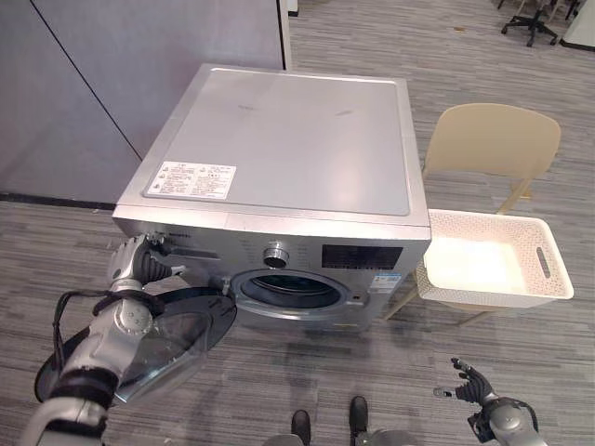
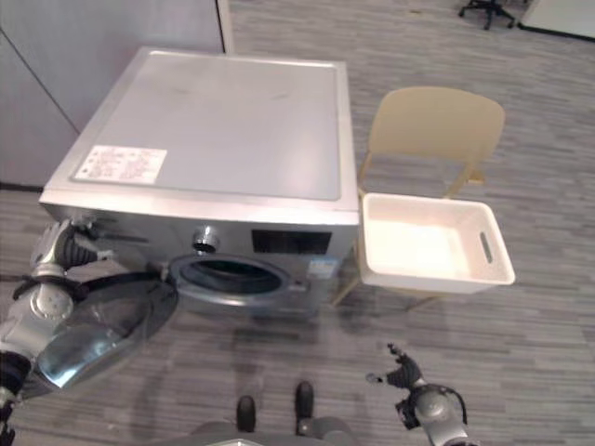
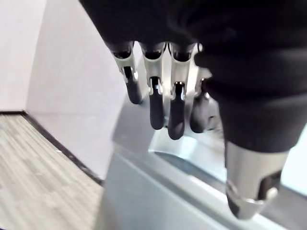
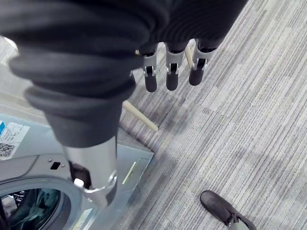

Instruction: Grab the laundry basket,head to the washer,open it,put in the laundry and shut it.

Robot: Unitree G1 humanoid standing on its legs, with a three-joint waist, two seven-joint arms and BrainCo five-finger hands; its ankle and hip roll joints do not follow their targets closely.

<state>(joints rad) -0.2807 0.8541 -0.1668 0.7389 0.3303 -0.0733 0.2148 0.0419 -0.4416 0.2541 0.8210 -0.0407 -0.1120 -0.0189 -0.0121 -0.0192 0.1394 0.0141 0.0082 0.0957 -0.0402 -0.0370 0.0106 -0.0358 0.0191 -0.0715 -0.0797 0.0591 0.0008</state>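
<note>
Left hand [image 1: 130,265], fingers relaxed, moves by the open washer door [image 1: 172,339]; right hand [image 1: 474,381] hangs open. Door likely swings light and rigid; push its rim.

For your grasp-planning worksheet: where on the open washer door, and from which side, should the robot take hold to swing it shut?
Probably the free outer rim of the round glass-fronted washer door, opposite the side nearest the drum opening, where it seems hinged. Come from the robot's left, behind the swung-out door, and push towards the opening. The left hand is already beside it.
</note>
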